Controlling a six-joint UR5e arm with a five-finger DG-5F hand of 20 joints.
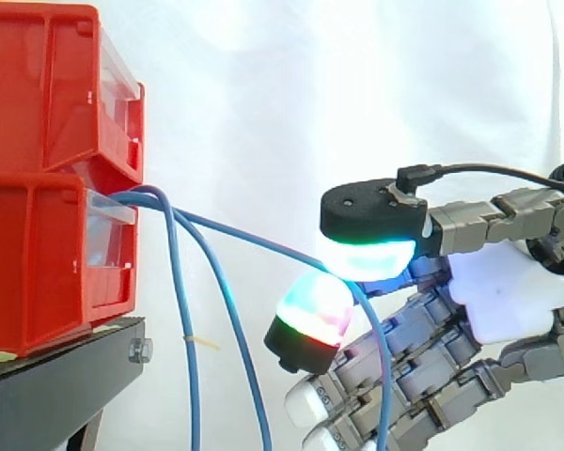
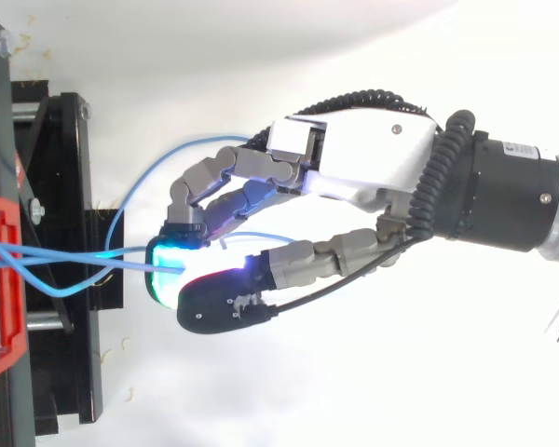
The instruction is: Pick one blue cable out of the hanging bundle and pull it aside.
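Side view: the hand (image 1: 493, 296) pinches one blue cable (image 1: 254, 241) between its thumb pad (image 1: 367, 256) and a curled fingertip (image 1: 310, 310), apart from the other cables (image 1: 183, 310) hanging from the red bin (image 1: 38, 263).

There's plenty of open air above the taut blue cable (image 1: 263, 243) between the red bins (image 1: 47, 178) and the hand (image 1: 498, 291) pinching it. Under that line it's tighter: two slack cables (image 1: 185, 319) hang just off the bin fronts, and the black stand (image 1: 56, 376) blocks the bottom left.
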